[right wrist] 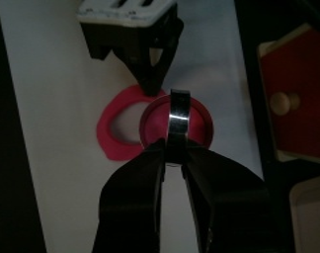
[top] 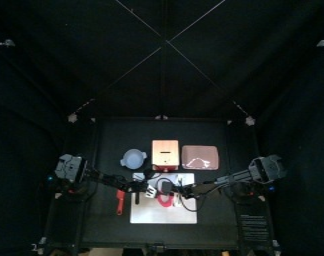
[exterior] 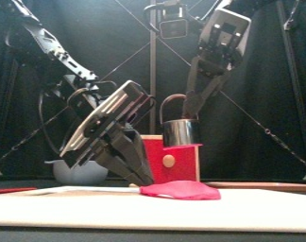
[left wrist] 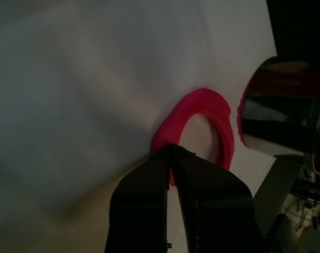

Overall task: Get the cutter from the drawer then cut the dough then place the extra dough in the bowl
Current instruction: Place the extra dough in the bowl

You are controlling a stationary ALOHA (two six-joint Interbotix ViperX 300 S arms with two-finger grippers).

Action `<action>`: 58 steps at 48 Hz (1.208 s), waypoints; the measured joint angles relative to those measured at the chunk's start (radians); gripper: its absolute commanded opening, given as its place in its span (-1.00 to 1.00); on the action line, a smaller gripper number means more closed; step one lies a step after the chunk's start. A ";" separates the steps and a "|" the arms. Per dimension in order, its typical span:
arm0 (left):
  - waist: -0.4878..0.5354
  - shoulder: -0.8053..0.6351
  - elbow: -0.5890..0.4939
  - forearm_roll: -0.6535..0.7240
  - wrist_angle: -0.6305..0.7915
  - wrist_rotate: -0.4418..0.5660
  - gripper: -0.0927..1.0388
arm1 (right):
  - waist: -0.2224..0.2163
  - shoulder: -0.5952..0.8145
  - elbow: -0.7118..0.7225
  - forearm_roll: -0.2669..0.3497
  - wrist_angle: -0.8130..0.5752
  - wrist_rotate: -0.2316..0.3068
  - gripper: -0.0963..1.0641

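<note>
well, you had the black table (top: 105, 135) carrying the white cutting board (exterior: 244, 210) across its front. behind the board stood the wooden box (top: 165, 152) with its red drawer front, with the pink tray (top: 201, 156) on its right side and the blue-grey bowl (exterior: 77, 173) on its left. your left gripper (left wrist: 172, 158) slanted down to the board, its jaws pressed nearly together and pinching the rim of the dough ring (left wrist: 226, 119), which lay on the board. your right gripper (right wrist: 180, 148) had its jaws clamped on the round metal cutter (exterior: 181, 132), holding it clear of the board, close above the ring and in front of the box. pink dough showed on both sides of the cutter's metal band in the right wrist view. you could not tell from any view whether that piece sat inside the cutter.
</note>
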 measured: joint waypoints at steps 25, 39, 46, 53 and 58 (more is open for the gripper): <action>0.000 -0.020 0.002 0.067 0.000 0.002 -0.01 | -0.005 -0.064 0.144 0.100 -0.017 0.005 0.09; -0.002 -0.025 0.002 0.086 0.000 0.002 -0.01 | -0.005 -0.080 0.210 0.140 -0.058 0.006 0.09; 0.000 -0.025 0.002 0.089 -0.002 0.003 -0.01 | -0.006 -0.086 0.233 0.155 -0.103 0.006 0.09; 0.000 -0.025 0.002 0.095 -0.003 0.003 -0.01 | -0.006 -0.086 0.256 0.166 -0.140 0.006 0.09; -0.002 -0.025 0.003 0.098 -0.003 0.003 -0.01 | -0.008 -0.086 0.267 0.181 -0.147 0.006 0.10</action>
